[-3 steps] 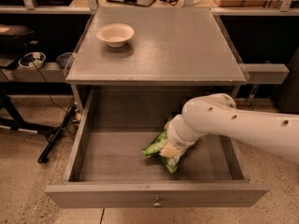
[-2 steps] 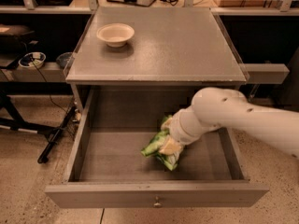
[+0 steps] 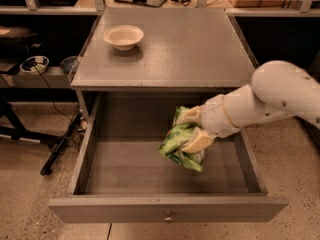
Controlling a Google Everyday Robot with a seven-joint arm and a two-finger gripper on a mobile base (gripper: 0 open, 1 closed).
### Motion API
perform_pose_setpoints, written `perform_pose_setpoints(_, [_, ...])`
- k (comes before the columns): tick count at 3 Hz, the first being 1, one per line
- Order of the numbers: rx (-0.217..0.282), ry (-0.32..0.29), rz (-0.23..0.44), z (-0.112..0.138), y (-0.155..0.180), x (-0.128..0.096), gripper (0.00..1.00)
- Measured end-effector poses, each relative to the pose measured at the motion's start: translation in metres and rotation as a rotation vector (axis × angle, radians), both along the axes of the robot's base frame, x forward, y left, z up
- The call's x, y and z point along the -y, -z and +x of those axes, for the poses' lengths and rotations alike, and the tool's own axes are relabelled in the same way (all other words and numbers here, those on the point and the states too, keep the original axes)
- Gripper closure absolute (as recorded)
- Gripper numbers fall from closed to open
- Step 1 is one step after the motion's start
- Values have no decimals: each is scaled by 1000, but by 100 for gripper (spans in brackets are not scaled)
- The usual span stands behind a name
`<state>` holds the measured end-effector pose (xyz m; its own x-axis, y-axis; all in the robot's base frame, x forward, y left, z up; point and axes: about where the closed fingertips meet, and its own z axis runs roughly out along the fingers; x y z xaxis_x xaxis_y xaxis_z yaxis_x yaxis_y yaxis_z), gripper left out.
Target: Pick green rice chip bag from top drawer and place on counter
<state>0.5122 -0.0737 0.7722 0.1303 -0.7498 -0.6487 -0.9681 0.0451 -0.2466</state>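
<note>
The green rice chip bag [image 3: 176,142] is crinkled, bright green with white patches, and hangs lifted above the floor of the open top drawer [image 3: 130,169]. My gripper [image 3: 192,130] is shut on the bag, one cream finger above it and one below, reaching in from the right on the white arm [image 3: 265,101]. The drawer's front panel with its small round knob [image 3: 168,216] is pulled out toward me. The grey counter [image 3: 185,49] lies above and behind the drawer.
A cream-white bowl [image 3: 123,36] sits on the counter's back left. Dark shelves with cables and small dishes [image 3: 34,64] stand behind and to the left. A black stand's legs [image 3: 55,149] lie on the speckled floor at left.
My gripper has lifted the bag off the drawer floor and drawn it upward, the arm rising with it.
</note>
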Motion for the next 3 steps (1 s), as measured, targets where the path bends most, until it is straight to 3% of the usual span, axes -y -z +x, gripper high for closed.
perform_pose_setpoints(2, [72,-96,77,-15,-63,4,100])
perform_pose_setpoints(3, [106,-105,94,-16,-91,2,100])
